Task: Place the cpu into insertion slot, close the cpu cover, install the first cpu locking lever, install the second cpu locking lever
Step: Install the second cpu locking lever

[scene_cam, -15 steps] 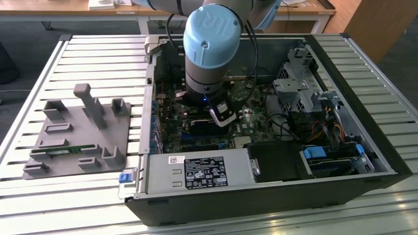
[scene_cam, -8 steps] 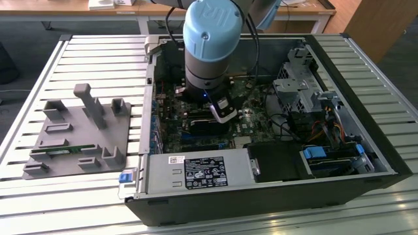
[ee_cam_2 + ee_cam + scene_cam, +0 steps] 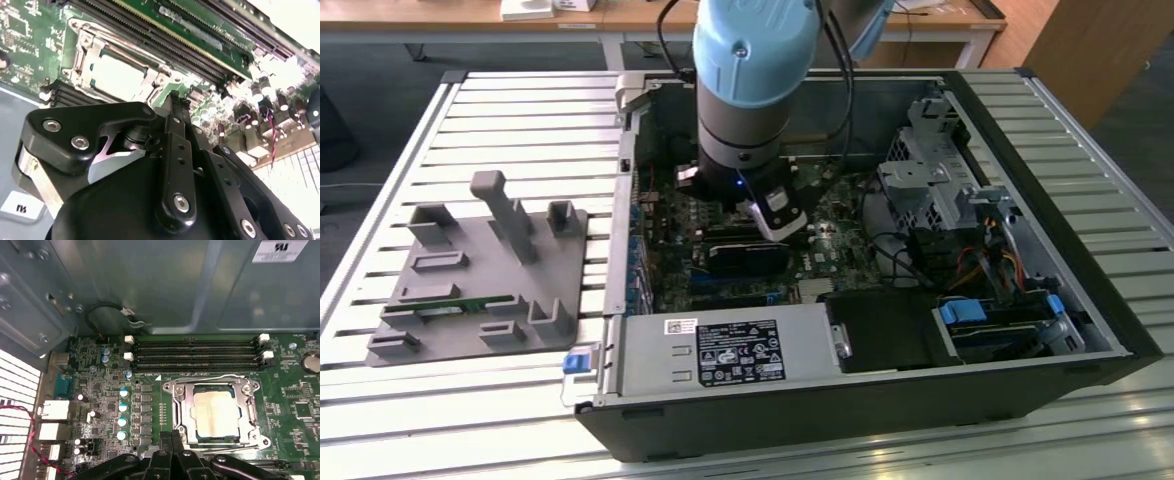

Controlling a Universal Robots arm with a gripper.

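The cpu (image 3: pixel 216 411), a flat square chip with a pale metal top, lies in the socket on the green motherboard; it also shows in the second wrist view (image 3: pixel 120 76). The cpu cover (image 3: pixel 182 407), a silvery frame, lies flat around it. A thin wire locking lever (image 3: pixel 210 378) runs along the socket edge nearest the memory slots. My gripper (image 3: pixel 172 436) hovers just beside the socket, its two black fingertips (image 3: pixel 174 98) pressed together with nothing between them. In the exterior view the gripper (image 3: pixel 778 228) points down into the open computer case.
Several memory slots (image 3: pixel 195 355) lie beside the socket, and a row of capacitors (image 3: pixel 123 407) stands on its other side. The case (image 3: pixel 1067 300) walls, a power supply (image 3: pixel 727 352) and a drive cage (image 3: pixel 927 180) hem in the board. A grey fixture tray (image 3: pixel 480 270) sits outside, at the exterior view's left.
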